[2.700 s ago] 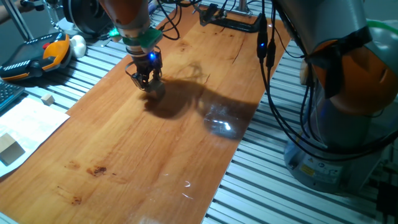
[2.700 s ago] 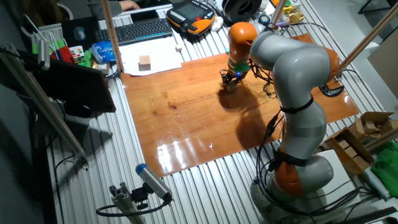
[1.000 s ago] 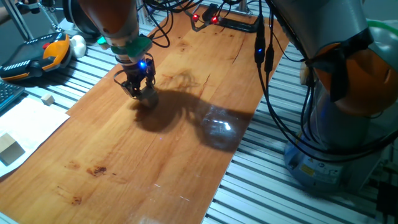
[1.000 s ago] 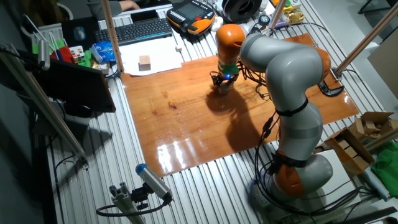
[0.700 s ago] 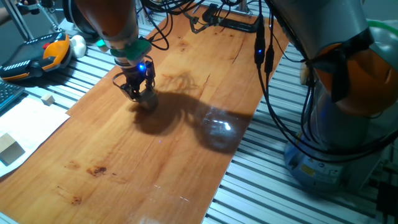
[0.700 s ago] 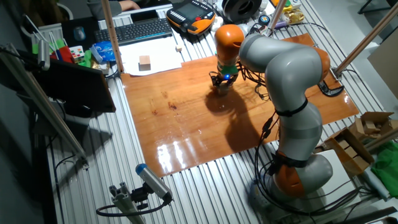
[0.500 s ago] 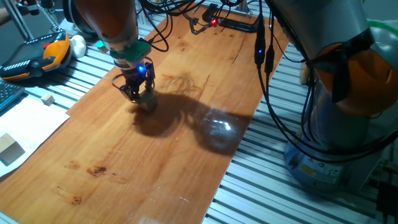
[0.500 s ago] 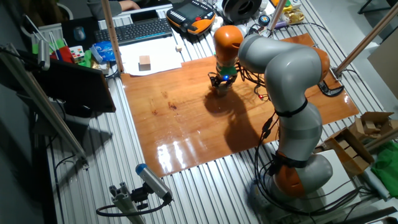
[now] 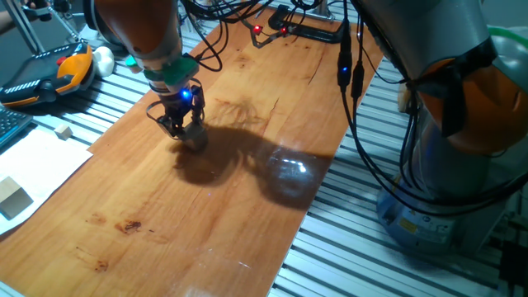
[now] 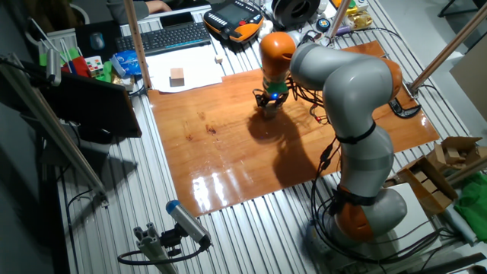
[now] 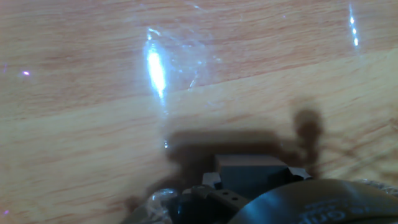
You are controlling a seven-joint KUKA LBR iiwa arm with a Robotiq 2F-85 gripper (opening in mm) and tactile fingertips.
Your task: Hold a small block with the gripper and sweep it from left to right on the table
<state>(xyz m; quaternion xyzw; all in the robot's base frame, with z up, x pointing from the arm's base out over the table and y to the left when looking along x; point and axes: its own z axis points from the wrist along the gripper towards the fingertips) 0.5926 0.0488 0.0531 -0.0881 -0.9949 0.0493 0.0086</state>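
My black gripper (image 9: 185, 132) with its blue light and teal band stands low over the reddish-brown table (image 9: 206, 223), close to its far long edge. It is shut on the small block (image 9: 195, 136), which rests at the board's surface in my shadow. In the other fixed view the gripper (image 10: 268, 105) is near the board's (image 10: 221, 144) far edge, below the orange arm. In the hand view the small block (image 11: 249, 169) shows shaded between my fingers at the bottom edge, over the glossy board (image 11: 93, 93).
A larger pale wooden block (image 9: 12, 198) lies on white paper (image 9: 41, 161) off the board, with a tinier cube (image 9: 63, 132) nearby. An orange-black teach pendant (image 9: 49, 74) and a keyboard (image 10: 171, 36) lie beyond. The robot base (image 9: 445, 165) and hanging cables (image 9: 355, 74) stand beside the board.
My gripper has slid steadily along the board with the block held in it, leftward and slightly nearer in the first fixed view. Nothing else moved.
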